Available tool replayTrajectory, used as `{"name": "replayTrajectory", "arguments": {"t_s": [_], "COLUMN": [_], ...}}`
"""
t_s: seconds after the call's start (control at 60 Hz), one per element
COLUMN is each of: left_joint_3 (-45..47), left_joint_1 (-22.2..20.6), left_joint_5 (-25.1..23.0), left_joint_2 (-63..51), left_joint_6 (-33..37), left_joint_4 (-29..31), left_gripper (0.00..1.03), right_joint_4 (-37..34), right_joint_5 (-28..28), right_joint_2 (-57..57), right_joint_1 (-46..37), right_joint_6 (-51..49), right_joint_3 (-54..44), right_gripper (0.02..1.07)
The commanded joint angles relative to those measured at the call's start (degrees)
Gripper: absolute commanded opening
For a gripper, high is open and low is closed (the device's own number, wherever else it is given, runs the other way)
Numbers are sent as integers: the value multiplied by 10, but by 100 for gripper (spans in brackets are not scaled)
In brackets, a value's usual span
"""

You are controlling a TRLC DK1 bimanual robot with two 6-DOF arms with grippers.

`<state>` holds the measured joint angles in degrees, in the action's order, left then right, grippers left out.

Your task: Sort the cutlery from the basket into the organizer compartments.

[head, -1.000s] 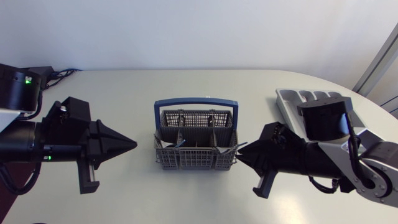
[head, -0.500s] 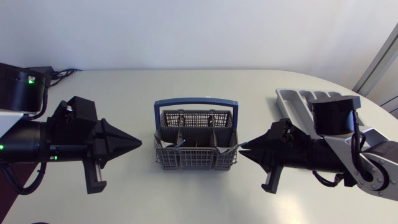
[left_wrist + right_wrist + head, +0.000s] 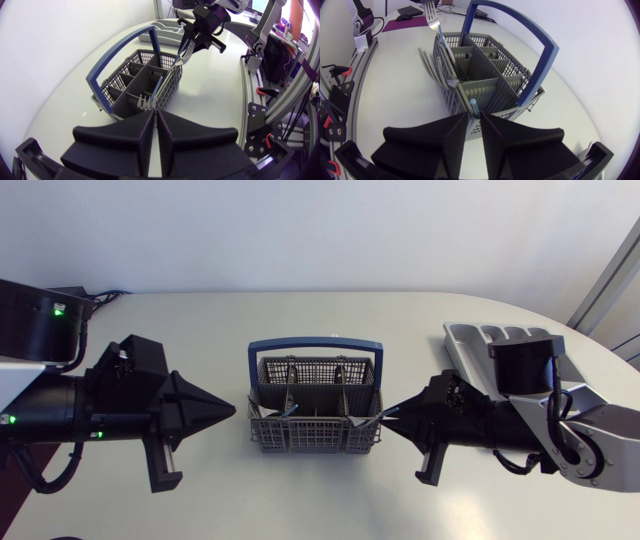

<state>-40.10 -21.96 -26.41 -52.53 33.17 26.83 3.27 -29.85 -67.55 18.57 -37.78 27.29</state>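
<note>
left gripper [image 3: 232,409]: pressed together to a thin slit and empty; left of centre in the head view, its tip pointing at the basket's left end, just short of it.
right gripper [image 3: 386,421]: right of centre, its tip at the basket's right end; spread or pinching, i cannot tell.
blue-tipped handle [image 3: 472,104]: stands just ahead of the right gripper, at the basket's near wall.
basket [image 3: 310,438]: grey mesh with a blue bail handle, upright at frame centre between the two grippers.
forks [image 3: 436,22]: tines up in the basket's compartments, one taller than the rest.
organizer [image 3: 470,340]: grey tray at the right of the frame, partly behind the right arm.
table [image 3: 200,330]: pale, rounded top.
</note>
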Motion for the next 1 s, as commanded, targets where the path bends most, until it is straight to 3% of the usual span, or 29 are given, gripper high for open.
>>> {"name": "replayTrajectory", "arguments": {"t_s": [0.0, 0.15, 0.983], "left_joint_3": [12, 12, 34], "left_joint_1": [-7, -8, -12], "left_joint_5": [5, 6, 25], "left_joint_2": [-6, -8, 35], "left_joint_6": [-8, -8, -6], "left_joint_4": [-7, -10, -11], "left_gripper": [8, 8, 8], "right_joint_4": [8, 10, -3], "right_joint_5": [-4, -3, -1], "right_joint_2": [-9, -12, -14], "right_joint_1": [-2, -2, 9], "right_joint_6": [-7, -5, 8], "right_joint_3": [-8, -5, 20], "right_gripper": [26, 19, 8]}}
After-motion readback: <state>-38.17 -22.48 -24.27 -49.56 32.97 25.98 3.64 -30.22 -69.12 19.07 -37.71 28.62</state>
